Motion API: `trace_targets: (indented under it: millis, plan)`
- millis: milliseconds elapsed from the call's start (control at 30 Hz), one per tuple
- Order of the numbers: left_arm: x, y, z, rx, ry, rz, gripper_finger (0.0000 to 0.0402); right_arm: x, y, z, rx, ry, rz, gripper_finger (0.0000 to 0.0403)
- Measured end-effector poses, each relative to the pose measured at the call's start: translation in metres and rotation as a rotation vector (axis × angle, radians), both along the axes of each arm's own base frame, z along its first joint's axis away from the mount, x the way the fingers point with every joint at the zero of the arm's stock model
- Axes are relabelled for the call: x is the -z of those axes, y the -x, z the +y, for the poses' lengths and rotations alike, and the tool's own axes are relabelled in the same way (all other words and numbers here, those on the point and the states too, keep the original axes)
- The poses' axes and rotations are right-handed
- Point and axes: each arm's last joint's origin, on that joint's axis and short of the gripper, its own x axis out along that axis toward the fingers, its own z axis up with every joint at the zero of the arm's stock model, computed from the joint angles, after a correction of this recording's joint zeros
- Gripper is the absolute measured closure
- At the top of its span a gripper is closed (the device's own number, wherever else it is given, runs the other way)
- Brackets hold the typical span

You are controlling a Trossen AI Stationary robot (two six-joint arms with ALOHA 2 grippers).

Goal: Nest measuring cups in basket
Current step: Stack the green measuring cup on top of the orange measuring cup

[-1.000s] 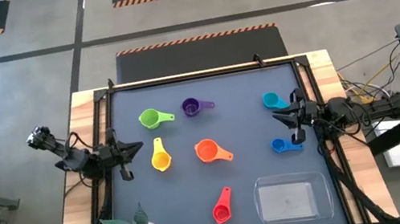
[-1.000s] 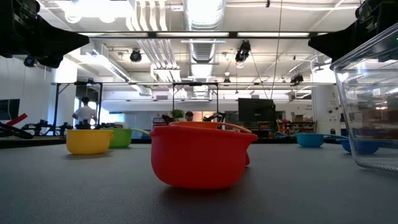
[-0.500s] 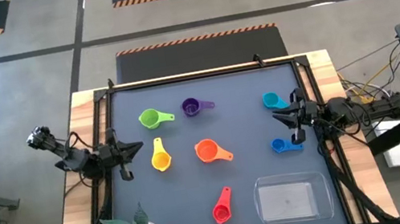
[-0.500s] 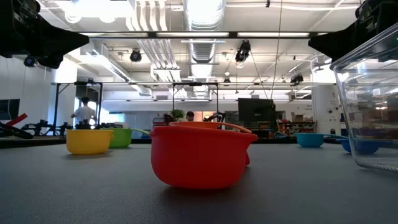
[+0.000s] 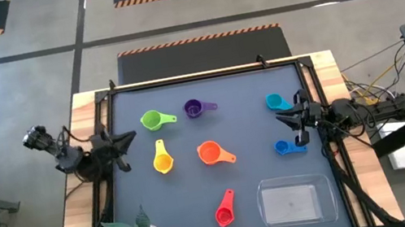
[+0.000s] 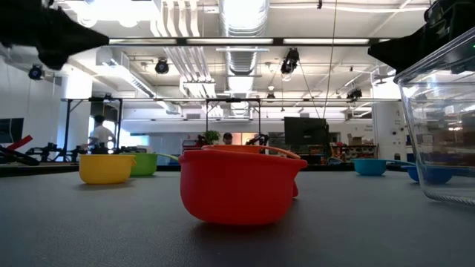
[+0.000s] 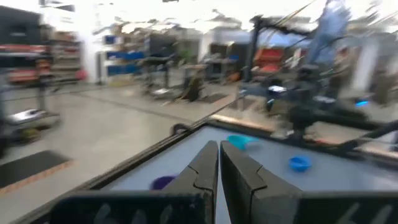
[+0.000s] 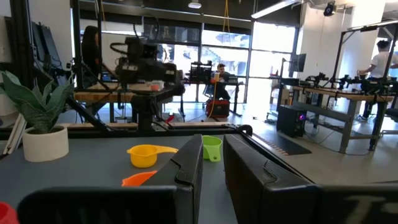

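Measuring cups are lying scattered across the tabletop (image 5: 146, 222): green cup (image 5: 153, 121) and purple cup (image 5: 194, 108) toward the far edge, yellow cup (image 5: 163, 160) and orange cup (image 5: 211, 153) mid-table, red cup (image 5: 225, 211) by the near edge, cyan cup (image 5: 275, 102) and blue cup (image 5: 284, 148) along the right edge. None is sitting in the basket (image 5: 297, 201) at the near right corner.

Likely risks: light cups skidding or tipping under a closing pinch, or a wrong size order blocking nesting.

Left hand (image 5: 128, 151) is hovering at the left edge, clenched, near the yellow cup. Right hand (image 5: 288, 121) is hanging released between cyan and blue cups.
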Motion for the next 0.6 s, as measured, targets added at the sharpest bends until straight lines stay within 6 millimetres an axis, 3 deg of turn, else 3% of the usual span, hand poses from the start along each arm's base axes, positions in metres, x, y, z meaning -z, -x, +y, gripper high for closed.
trace_targets:
  millis: [167,333,600]
  plan:
    - [-0.047,-0.006,-0.002,-0.042,-0.004,0.090,0.0402,0.000,0.000,0.000,0.000,0.000,0.000,0.0351]
    - [-0.091,-0.025,-0.012,-0.083,-0.001,0.251,0.0402,0.000,0.000,0.000,0.000,0.000,0.000,0.0351]
    - [-0.129,-0.065,-0.017,-0.165,0.083,0.599,0.0388,0.000,0.000,0.000,0.000,0.000,0.000,0.0351]
